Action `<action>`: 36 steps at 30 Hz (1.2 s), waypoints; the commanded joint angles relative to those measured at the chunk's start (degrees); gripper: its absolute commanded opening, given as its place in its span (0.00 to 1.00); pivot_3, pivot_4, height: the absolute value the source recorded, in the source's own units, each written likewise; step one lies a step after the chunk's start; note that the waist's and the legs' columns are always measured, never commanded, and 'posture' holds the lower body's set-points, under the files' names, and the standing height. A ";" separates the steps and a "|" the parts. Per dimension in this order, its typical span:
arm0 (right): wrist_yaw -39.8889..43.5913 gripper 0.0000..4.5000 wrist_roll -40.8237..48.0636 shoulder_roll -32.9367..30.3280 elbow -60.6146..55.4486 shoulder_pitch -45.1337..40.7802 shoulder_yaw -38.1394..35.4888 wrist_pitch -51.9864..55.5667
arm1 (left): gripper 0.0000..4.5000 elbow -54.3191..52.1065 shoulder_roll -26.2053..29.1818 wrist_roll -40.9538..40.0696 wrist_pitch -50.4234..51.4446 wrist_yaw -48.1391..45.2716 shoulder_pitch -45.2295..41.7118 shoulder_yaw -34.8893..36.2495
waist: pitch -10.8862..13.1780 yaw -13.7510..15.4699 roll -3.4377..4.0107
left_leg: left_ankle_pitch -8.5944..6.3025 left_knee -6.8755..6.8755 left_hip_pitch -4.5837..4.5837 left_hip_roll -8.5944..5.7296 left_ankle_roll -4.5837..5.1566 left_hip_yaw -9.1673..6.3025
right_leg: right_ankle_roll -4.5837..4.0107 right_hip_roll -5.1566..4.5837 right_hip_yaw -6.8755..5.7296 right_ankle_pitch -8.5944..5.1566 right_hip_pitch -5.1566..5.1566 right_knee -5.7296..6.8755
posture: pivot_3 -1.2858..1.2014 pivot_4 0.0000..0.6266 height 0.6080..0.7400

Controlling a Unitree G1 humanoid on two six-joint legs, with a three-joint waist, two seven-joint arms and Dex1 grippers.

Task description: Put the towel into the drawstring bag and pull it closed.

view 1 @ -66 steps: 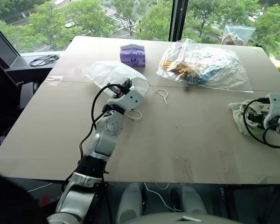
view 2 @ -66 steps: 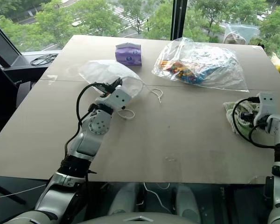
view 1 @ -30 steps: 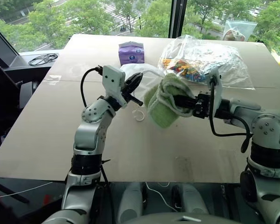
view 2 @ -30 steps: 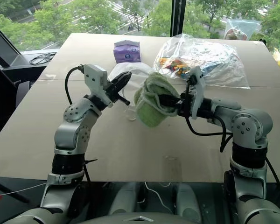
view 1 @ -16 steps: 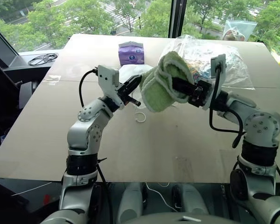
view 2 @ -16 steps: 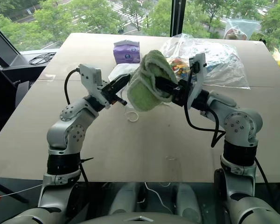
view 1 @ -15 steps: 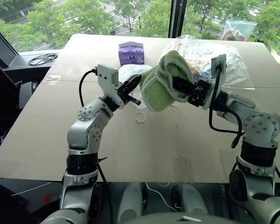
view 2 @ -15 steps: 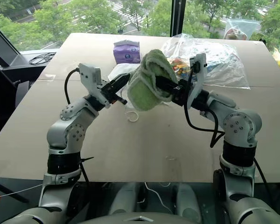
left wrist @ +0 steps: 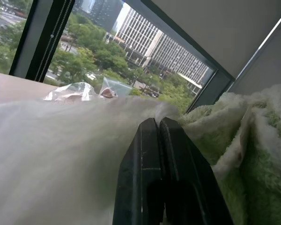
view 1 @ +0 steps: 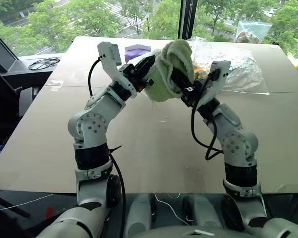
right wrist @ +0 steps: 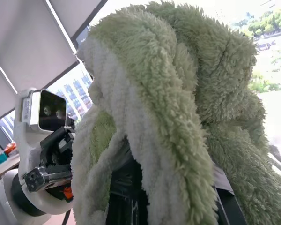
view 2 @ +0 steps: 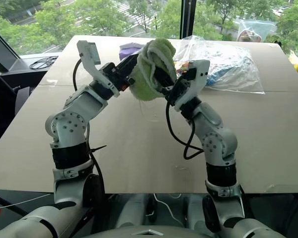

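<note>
Towel (view 1: 170, 69) bunched and light green, held up above the tabletop (view 1: 154, 148) in the closed right claw (view 1: 181, 84), left claw (left wrist: 152, 136) pinched shut on the white drawstring bag (left wrist: 51, 154), touching the towel's side, purple tissue pack (view 1: 135, 49) behind.

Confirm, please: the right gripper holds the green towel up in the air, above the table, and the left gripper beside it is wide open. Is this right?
Not fully. The right gripper does hold the towel up above the table, but the left gripper is shut, not wide open. The left wrist view shows its two black fingers pressed together, with the drawstring bag against them.
</note>
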 commanded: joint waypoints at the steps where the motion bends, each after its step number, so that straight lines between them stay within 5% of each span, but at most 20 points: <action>1: 0.88 0.00 -13.59 -2.82 4.01 1.09 8.31 -12.67 | 0.00 -0.21 -1.23 -3.43 0.79 3.47 -2.88 1.72 | 0.00 0.03 0.00 | 0.00 0.01 0.00 -0.02 0.00 0.00 | 0.00 -0.01 0.00 0.00 0.00 -0.01 | 0.52 0.24 0.99; 13: 7.43 0.00 -32.16 -13.84 15.90 -1.24 15.98 -31.57 | 0.00 -3.72 0.75 -7.56 3.33 3.22 0.16 -0.20 | 0.03 -0.10 -0.01 | 0.17 0.06 0.00 0.00 -0.29 -0.01 | -0.01 0.01 0.00 0.00 0.02 0.01 | 0.52 0.24 0.99; 22: 8.59 0.00 -35.73 -13.93 18.28 -5.73 15.62 -30.80 | 0.00 -7.78 3.19 -9.07 5.79 -1.04 5.42 -4.56 | 0.05 -0.03 -0.01 | 0.20 0.06 0.01 0.01 -0.44 -0.03 | -0.03 0.00 -0.01 0.00 0.02 0.06 | 0.52 0.24 0.99; 32: -2.58 0.00 -5.66 7.31 11.48 -6.75 -4.13 -9.29 | 0.00 -8.79 4.25 -11.64 7.50 -2.08 10.42 -5.58 | 0.06 0.05 0.02 | 0.08 0.04 0.01 0.04 -0.43 -0.23 | -0.06 -0.08 -0.15 0.00 0.04 0.17 | 0.52 0.24 0.99; 36: -4.23 0.00 8.52 10.42 8.09 -6.96 -9.41 -5.38 | 0.00 -8.59 4.62 -10.60 6.20 -1.89 10.96 -5.80 | 0.09 0.12 0.05 | 0.01 0.04 0.01 -0.04 -0.49 -0.22 | -0.16 -0.32 -0.18 -0.05 0.07 0.14 | 0.52 0.24 0.99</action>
